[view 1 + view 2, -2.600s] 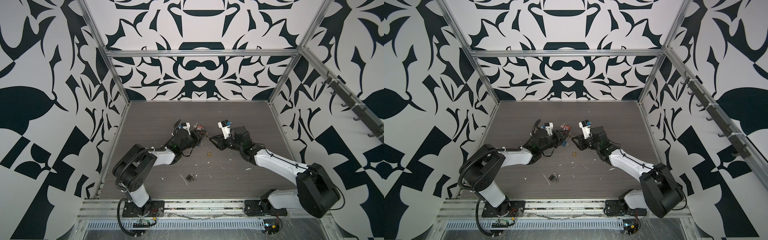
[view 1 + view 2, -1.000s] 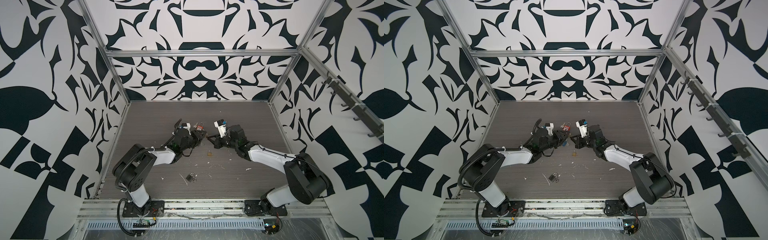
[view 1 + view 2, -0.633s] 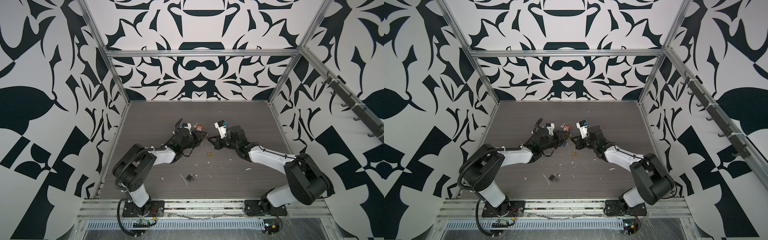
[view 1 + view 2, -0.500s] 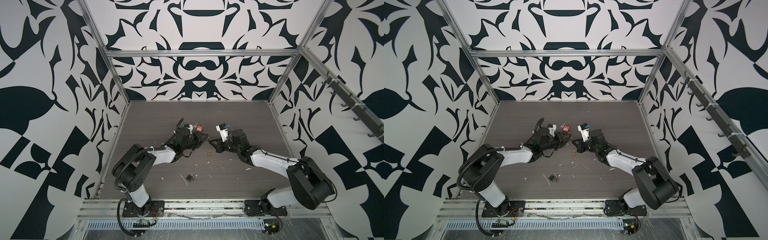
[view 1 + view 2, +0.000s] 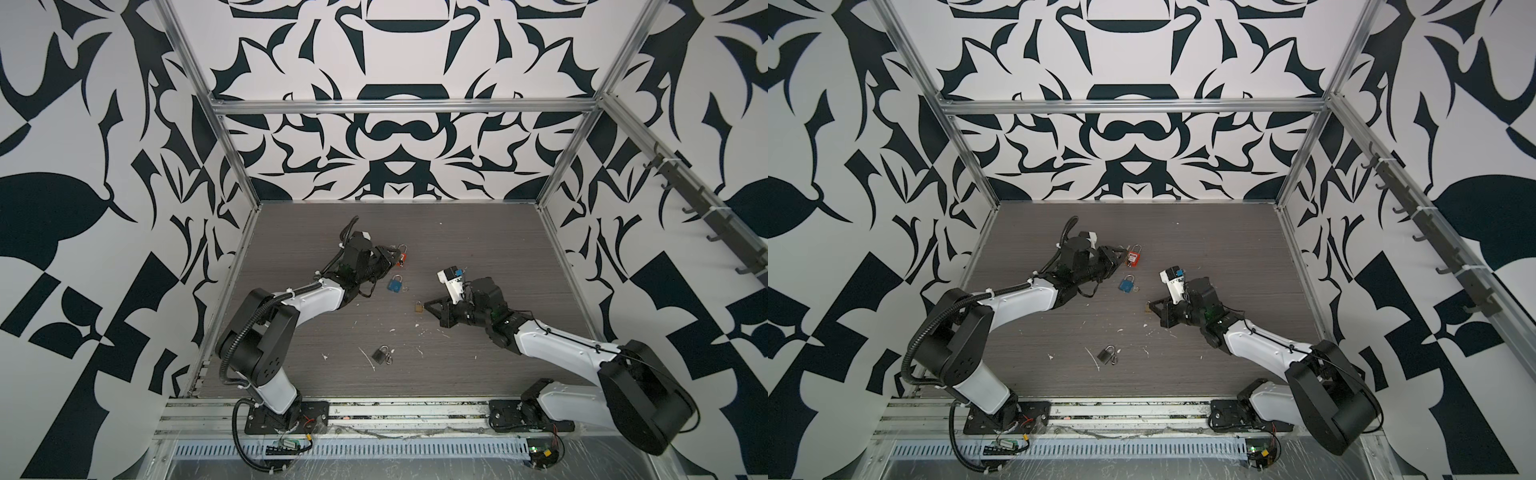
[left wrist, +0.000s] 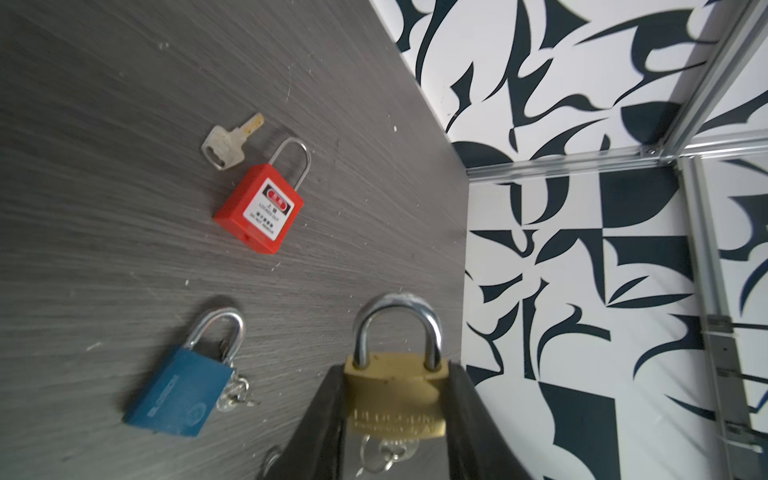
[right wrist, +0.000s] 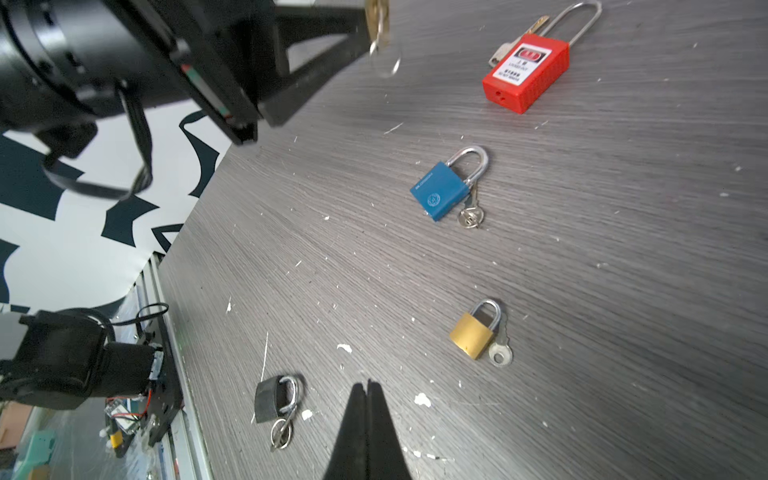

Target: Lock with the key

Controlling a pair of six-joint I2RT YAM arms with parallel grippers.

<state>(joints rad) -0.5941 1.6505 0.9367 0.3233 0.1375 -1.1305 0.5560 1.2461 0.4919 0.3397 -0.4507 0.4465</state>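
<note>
Well above the grey table [image 5: 478, 249], the left gripper [image 6: 395, 368] pinches a large brass padlock [image 6: 395, 399] near the red padlock [image 6: 259, 212], with a key [image 6: 384, 453] hanging under the brass body. The right gripper [image 7: 368, 384], jaws pressed together and empty, is well apart from the red padlock.
</note>
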